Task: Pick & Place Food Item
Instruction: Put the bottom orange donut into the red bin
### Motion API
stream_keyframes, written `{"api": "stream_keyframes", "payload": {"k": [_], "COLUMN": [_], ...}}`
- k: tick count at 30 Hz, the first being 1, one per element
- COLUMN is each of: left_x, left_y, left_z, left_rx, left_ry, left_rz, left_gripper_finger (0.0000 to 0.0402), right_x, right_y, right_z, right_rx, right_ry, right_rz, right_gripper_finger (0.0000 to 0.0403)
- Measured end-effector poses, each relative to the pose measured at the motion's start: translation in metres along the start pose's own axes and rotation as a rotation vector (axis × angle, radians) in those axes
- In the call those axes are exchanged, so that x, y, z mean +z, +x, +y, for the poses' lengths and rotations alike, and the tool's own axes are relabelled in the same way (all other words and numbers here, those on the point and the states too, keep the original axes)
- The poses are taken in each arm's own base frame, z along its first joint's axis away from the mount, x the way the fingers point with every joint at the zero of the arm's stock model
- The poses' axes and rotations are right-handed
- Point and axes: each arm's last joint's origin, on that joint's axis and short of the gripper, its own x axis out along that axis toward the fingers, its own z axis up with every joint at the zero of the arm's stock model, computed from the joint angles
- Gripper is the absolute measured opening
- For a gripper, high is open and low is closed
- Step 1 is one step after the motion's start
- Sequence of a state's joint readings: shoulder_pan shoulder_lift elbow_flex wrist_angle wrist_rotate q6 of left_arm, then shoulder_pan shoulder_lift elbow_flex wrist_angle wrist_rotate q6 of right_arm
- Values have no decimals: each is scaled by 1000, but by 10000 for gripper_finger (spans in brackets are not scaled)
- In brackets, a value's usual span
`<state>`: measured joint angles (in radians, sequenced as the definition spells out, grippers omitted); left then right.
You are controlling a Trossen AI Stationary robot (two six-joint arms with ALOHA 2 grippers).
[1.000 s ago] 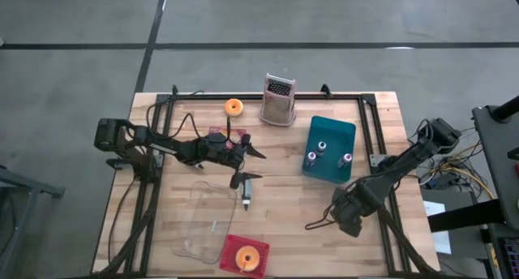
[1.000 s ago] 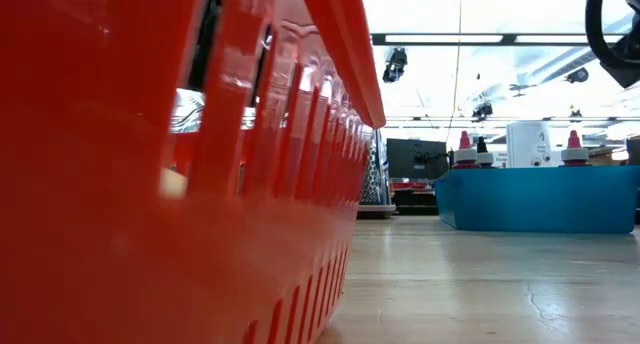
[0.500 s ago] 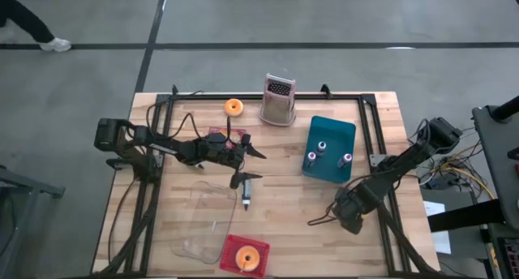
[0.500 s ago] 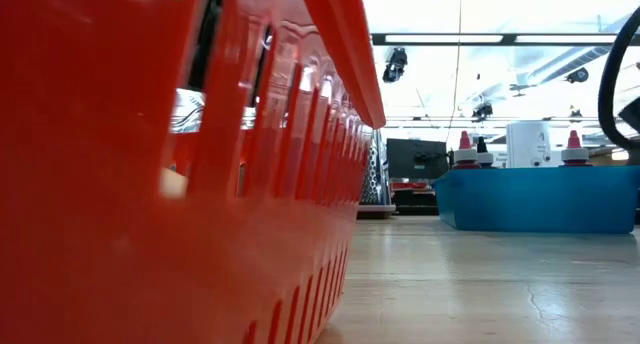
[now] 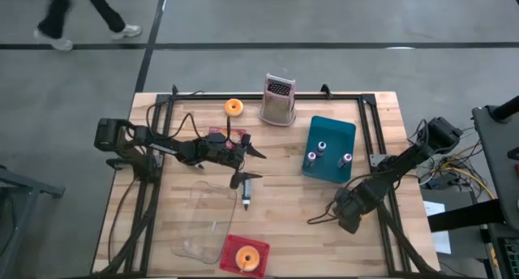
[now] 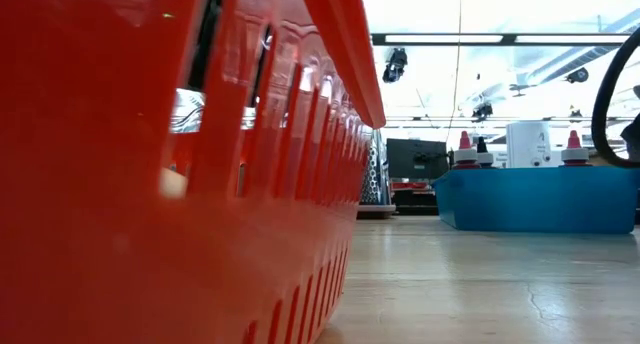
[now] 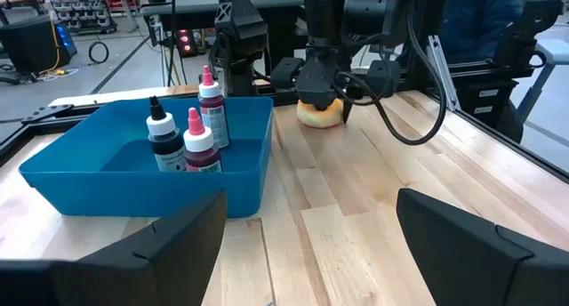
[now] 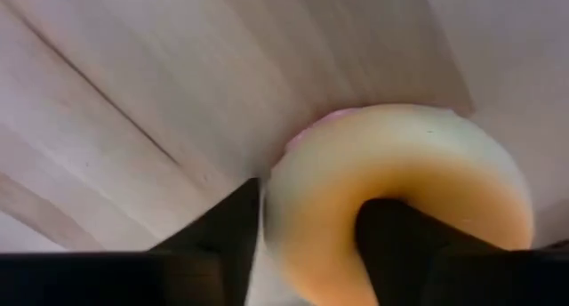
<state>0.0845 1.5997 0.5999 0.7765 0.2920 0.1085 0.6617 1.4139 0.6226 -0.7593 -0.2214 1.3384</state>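
A pale yellow donut (image 8: 400, 164) with a pink edge lies on the wooden table right of centre, toward the near edge. My right gripper (image 7: 322, 101) points down onto it and is closing on its ring; the high view hides the donut under the gripper (image 5: 349, 216). My left gripper (image 5: 250, 167) waits open near the table's middle, its fingers (image 7: 178, 244) level and holding nothing. An orange donut (image 5: 233, 107) lies at the far side. Another donut (image 5: 246, 258) sits in a red basket (image 5: 243, 256) at the near edge. My right gripper has the donut's ring (image 8: 302, 190) between its fingers, one finger (image 8: 400, 244) inside the hole and the other (image 8: 222, 226) outside. The fingers come from above, pointing down. The donut lies flat on the table.
A blue bin (image 5: 329, 148) with three squeeze bottles stands beside the right arm toward the far side. A metal grater (image 5: 278, 99) is at the far edge and a clear plastic container (image 5: 207, 222) at the near left. The red basket (image 6: 150, 184) fills the low view's left. A person walks on the floor beyond the table.
My right gripper has gone down toward the table onto the donut; in the low view its body has dropped out of the upper right corner, leaving only its cable.
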Motion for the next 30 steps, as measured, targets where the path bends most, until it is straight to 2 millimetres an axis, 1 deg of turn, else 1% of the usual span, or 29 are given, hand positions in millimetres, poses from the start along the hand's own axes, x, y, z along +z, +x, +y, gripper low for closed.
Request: {"api": "stream_keyframes", "payload": {"k": [2,6,7,9,12,15,17,21,24,26,30], "left_x": [0,0,0,0,0,0,0,0,0,-1,0], "left_y": [0,0,0,0,0,0,0,0,0,0,-1], "left_z": [0,0,0,0,0,0,0,0,0,0,0], "left_rx": [0,0,0,0,0,-1,-1,-1,-4,-4,-5], "left_ry": [0,0,0,0,0,0,0,0,-1,-2,6], "left_rz": [0,0,0,0,0,0,0,0,1,6,14], "left_gripper_finger": [332,332,332,332,332,332,332,332,332,332,332], "right_x": [0,-2,-3,-4,-4,-5,-4,-2,-2,-1,6], "right_y": [-1,-3,-4,-5,-14,-21,-32,-45,-59,-64,-75], "right_z": [1,4,5,8,23,30,42,55,67,73,96], "right_rx": [-3,-9,-9,-1,79,86,159,211,281,311,419], "right_ry": [-2,-32,-43,-57,-97,-135,-164,-217,-274,-319,-440], "right_rz": [-12,-48,-59,-80,-172,-225,-283,-372,-452,-504,-653], "right_gripper_finger": [120,31,23,17,12,11,11,10,10,9,9]}}
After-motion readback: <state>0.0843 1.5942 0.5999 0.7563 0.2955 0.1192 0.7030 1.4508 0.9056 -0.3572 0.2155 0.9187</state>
